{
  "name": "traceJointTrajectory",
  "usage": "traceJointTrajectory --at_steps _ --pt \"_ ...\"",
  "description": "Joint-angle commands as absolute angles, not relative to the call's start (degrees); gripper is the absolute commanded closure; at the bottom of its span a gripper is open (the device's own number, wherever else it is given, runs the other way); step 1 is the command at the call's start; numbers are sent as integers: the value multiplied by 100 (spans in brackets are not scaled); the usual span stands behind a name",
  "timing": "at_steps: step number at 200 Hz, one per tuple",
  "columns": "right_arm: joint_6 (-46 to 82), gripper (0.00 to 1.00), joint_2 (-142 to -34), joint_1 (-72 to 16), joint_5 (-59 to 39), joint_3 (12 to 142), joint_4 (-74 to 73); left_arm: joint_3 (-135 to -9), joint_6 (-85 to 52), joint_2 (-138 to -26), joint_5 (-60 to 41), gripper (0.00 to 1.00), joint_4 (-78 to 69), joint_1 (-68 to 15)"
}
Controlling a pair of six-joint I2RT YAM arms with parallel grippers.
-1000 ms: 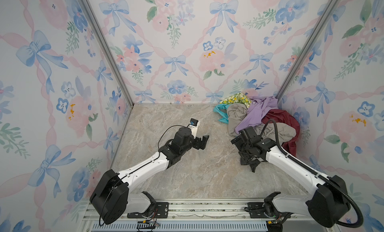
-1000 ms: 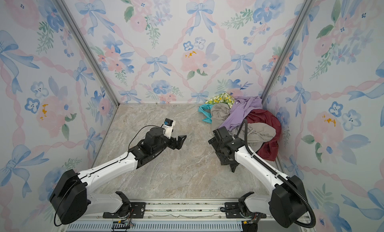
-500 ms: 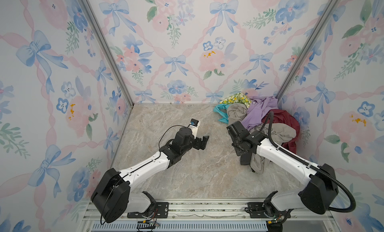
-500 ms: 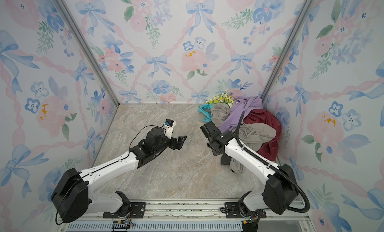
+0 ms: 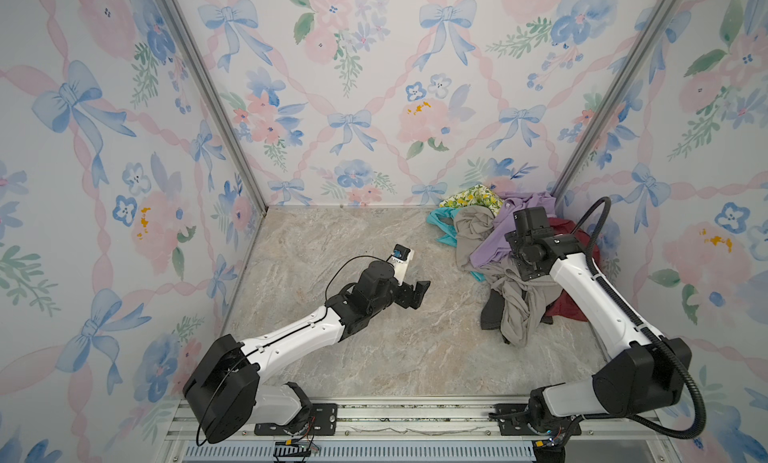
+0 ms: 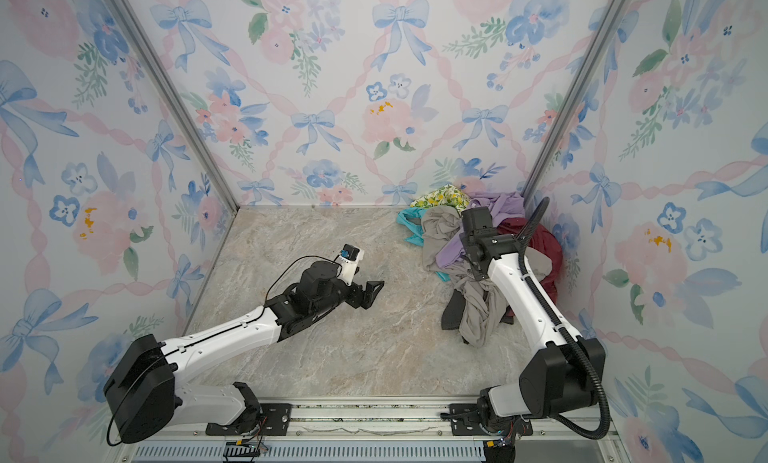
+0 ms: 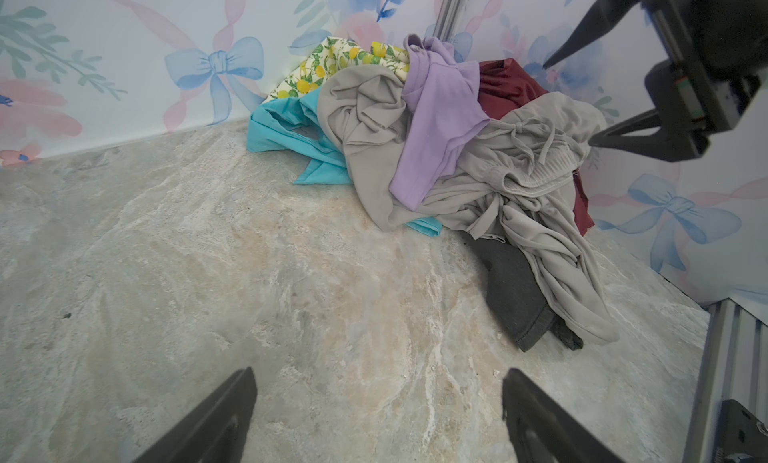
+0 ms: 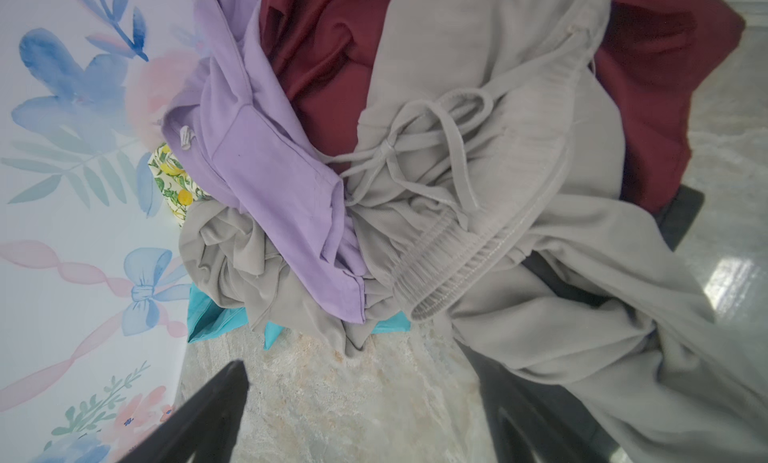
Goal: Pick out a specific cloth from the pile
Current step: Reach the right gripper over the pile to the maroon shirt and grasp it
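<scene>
Left gripper: jaws wide apart and empty, over bare floor, well apart from the pile.
Right gripper: spread above the pile, holding nothing. The wrist views show this.
Red cloth: at the pile's right side by the wall, under grey trousers and a lilac shirt.

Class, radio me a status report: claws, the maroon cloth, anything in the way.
Left claw open, clear of the pile. Right claw open above it, empty. Maroon cloth untouched, partly under beige-grey garment and lilac shirt.
</scene>
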State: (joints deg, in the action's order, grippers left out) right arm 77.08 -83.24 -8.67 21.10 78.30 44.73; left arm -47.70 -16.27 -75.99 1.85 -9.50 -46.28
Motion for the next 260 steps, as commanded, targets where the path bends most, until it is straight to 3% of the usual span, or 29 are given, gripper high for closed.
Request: traceJointTrajectory --at_steps 1,68,127,201,260 --pt "6711 11 -8630 -420 1482 8189 4300 -4931 -1553 -7726 168 6 -923 -4847" --pt "5815 21 -9907 777 270 9650 4107 -4950 -1313 -7927 379 6 -844 -5546" --pt "5232 21 -10906 1415 -301 10838 4562 -4964 -1149 -8059 513 7 -771 -5760" --pt "2574 16 -12043 1453 295 12495 5711 -5045 -910 -8154 788 6 -669 -5727" --pt "2259 17 -12405 1467 448 12485 5803 -5036 -940 -8147 754 6 -660 -5697"
